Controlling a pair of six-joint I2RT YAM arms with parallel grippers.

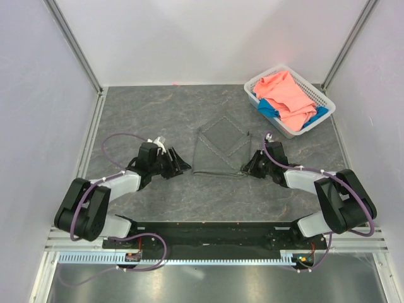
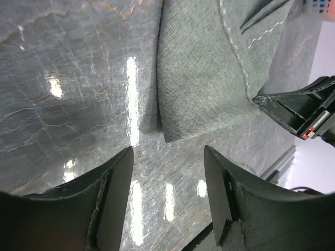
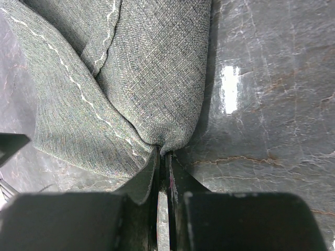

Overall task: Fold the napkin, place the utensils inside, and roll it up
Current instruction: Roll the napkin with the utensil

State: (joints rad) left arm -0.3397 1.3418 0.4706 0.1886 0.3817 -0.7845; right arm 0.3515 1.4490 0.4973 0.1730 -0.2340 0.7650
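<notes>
Top external view, near to far: the left arm (image 1: 88, 202) and right arm (image 1: 328, 189) reach inward from the near edge of the desk (image 1: 145, 113). The left jaws stand spread, low over the desk just beside the near-left corner of the napkin (image 1: 221, 151), apart from the cloth. The right jaws are pressed together, pinching the napkin's near-right corner; the right wrist view shows the cloth bunched there. The napkin lies mid-desk between the arms, its layers overlapping, pale stitched hem visible. At far right, a white basket (image 1: 287, 128) holds a salmon cloth (image 1: 287, 91) over a blue cloth (image 1: 266, 108).
</notes>
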